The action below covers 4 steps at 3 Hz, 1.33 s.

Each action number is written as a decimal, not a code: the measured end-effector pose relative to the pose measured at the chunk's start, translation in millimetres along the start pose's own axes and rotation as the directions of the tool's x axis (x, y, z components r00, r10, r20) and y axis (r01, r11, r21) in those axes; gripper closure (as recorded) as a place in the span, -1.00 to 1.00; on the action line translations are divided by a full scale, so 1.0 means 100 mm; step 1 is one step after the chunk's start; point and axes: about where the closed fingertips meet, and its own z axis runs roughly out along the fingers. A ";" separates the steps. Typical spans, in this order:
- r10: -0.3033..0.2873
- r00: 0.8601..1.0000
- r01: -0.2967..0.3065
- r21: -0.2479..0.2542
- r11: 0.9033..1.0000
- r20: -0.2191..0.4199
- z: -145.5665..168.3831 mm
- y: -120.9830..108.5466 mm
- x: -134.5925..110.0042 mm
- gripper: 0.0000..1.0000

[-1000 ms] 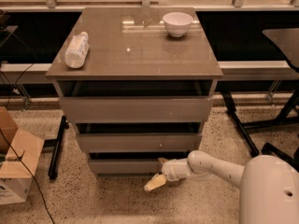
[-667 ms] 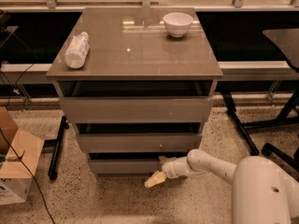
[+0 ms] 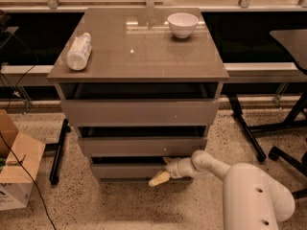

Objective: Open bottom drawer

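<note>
The bottom drawer is the lowest and narrowest of the cabinet's three taupe-grey fronts, with a dark gap above it. My gripper is at the drawer's right part, reaching in from the right on the white arm. It looks open: one yellowish finger slants down across the drawer front, and the other sits near the drawer's top edge. The drawer front stands a little proud of the cabinet base; how far it is out I cannot tell.
The middle drawer and top drawer are above. A plastic bottle and a white bowl lie on the cabinet top. A cardboard box is on the floor at left, chair legs at right.
The gripper has moved down slightly against the bottom drawer front. The arm's white body has shifted a little left. The drawer shows no clear movement.
</note>
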 end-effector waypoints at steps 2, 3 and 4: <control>0.058 0.998 -0.058 -0.035 0.998 -0.003 0.21 -0.15 0.18 -0.64; 0.058 0.998 -0.058 -0.035 0.998 -0.003 0.19 -0.13 0.15 -0.17; 0.019 1.000 -0.019 0.024 1.000 -0.002 -0.04 -0.14 0.01 0.31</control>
